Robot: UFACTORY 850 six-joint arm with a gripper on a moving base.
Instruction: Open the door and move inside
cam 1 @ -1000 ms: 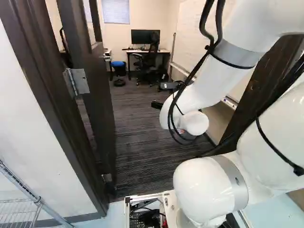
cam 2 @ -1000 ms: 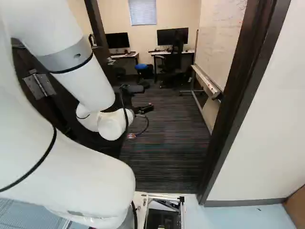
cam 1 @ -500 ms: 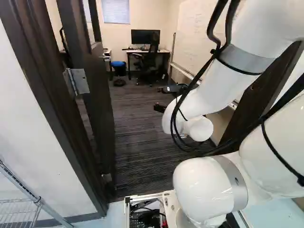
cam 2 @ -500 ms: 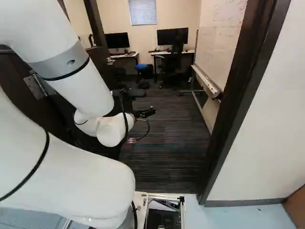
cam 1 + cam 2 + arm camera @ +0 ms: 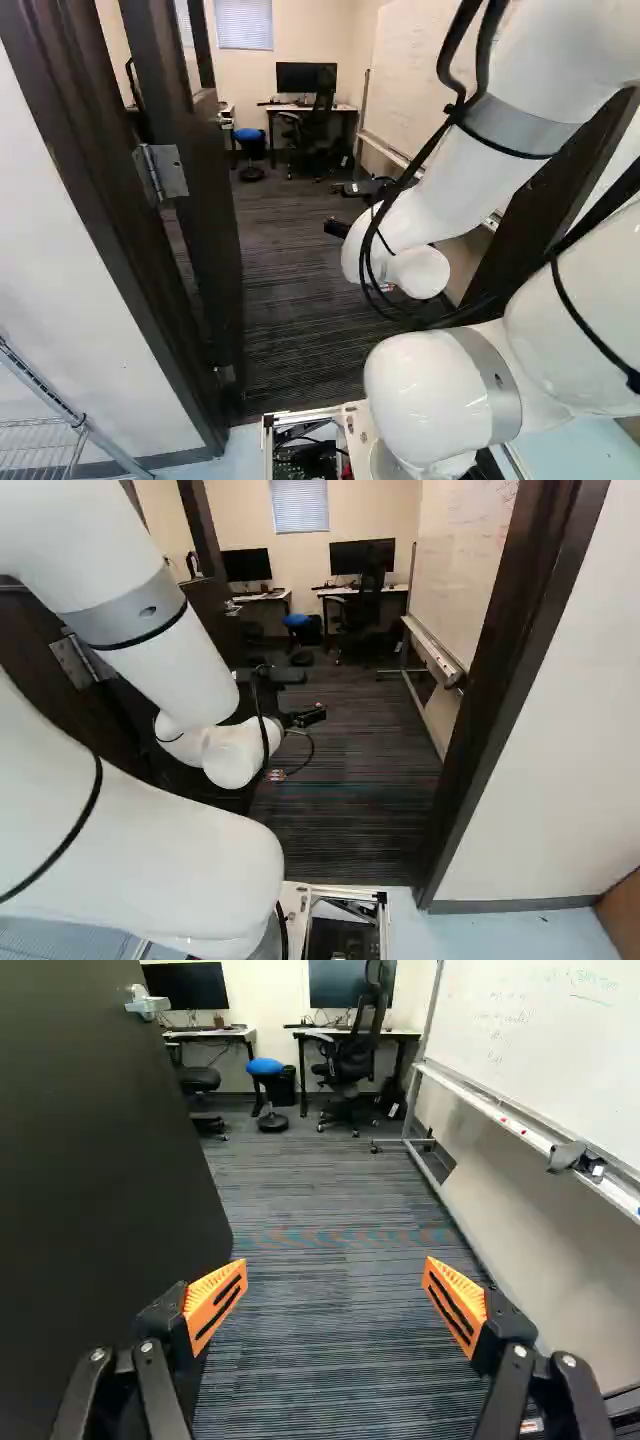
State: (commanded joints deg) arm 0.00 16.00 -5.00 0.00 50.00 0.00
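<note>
The door [image 5: 205, 230] stood open into the room, at the left of your left base view. Its long axis was upright, from the floor [image 5: 330, 1190] side toward the top. Its hinge [image 5: 160, 172] was at the near edge, by the door frame [image 5: 100, 210], and from there the door pointed away from you, with the handle [image 5: 148, 1003] near its far edge.

Your arm [image 5: 435, 205] reached through the doorway, beside the door, and your tool [image 5: 306, 717] was inside the room, pointing ahead. In the wrist view you could see the tool [image 5: 335, 1305] released: its two orange pads [image 5: 215, 1302] were well apart, and it was grasping nothing. The left pad was in front of the carpet, near the free edge of the door; I cannot tell if that finger touched the door. The handle was ahead of that finger, not between the two pads.

Ahead of the tool, at the far wall, there was a desk [image 5: 405, 1034] with a monitor [image 5: 335, 985] on it, and a black chair [image 5: 352, 1058] close by. A blue stool [image 5: 266, 1066] stood near them. The whiteboard [image 5: 560, 1035] was on the right side of your tool.
</note>
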